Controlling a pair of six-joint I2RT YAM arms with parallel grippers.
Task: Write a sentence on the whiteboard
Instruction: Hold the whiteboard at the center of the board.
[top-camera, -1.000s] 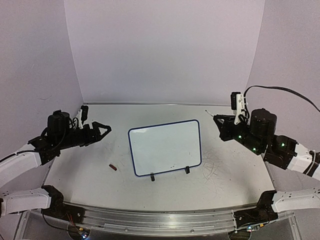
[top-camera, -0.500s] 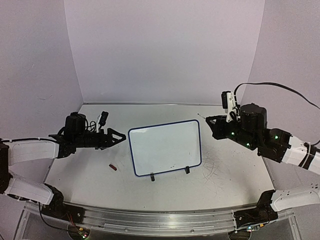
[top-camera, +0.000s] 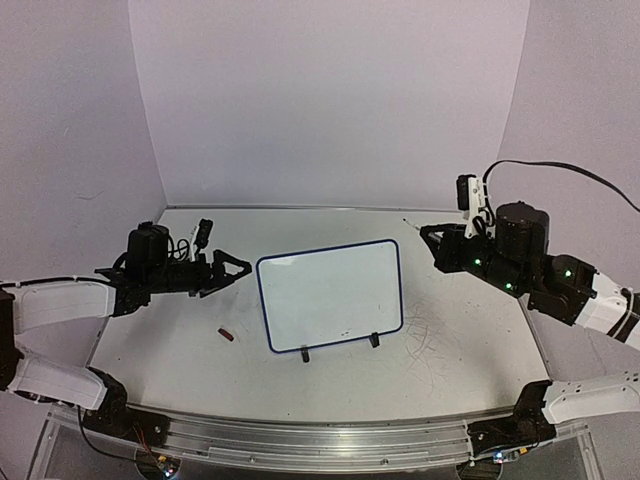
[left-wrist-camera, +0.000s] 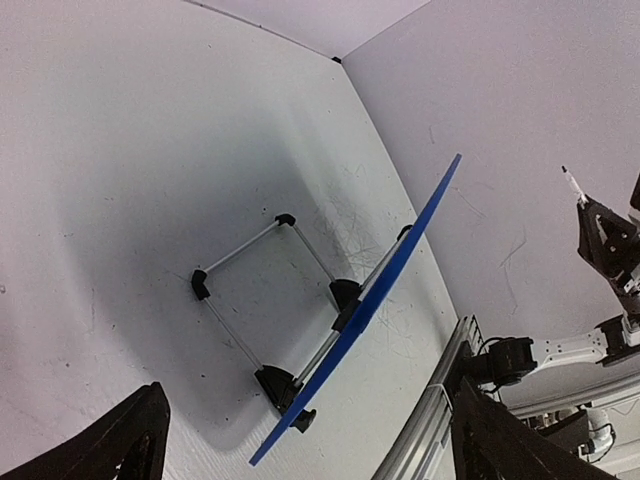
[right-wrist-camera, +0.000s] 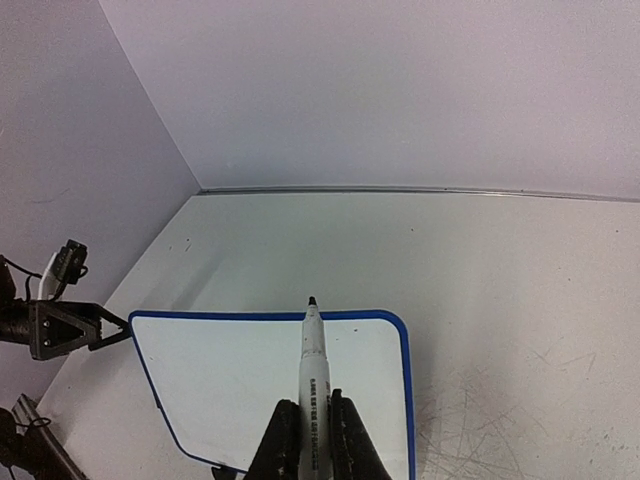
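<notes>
The whiteboard (top-camera: 330, 295) stands tilted on its two black feet at the middle of the table. Its face (right-wrist-camera: 240, 380) is blank apart from a few specks, and the sentence does not show. My right gripper (top-camera: 441, 249) hovers by the board's upper right corner, shut on a white marker (right-wrist-camera: 313, 365) whose dark tip points over the top rim. My left gripper (top-camera: 236, 270) hangs just left of the board, jaws wide open and empty. In the left wrist view the board's blue edge (left-wrist-camera: 385, 290) runs edge-on between the fingers (left-wrist-camera: 130, 440), with its wire stand behind it.
A small red cap (top-camera: 227, 335) lies on the table left of the board's lower corner. Grey scribbled scuffs (top-camera: 430, 335) mark the tabletop to the board's right. An aluminium rail (top-camera: 320, 435) runs along the near edge, and walls close in the back and sides.
My left arm swung right, close to the board's left edge, and its jaws stayed open. My right arm shifted a little with the marker, staying near the board's upper right corner.
</notes>
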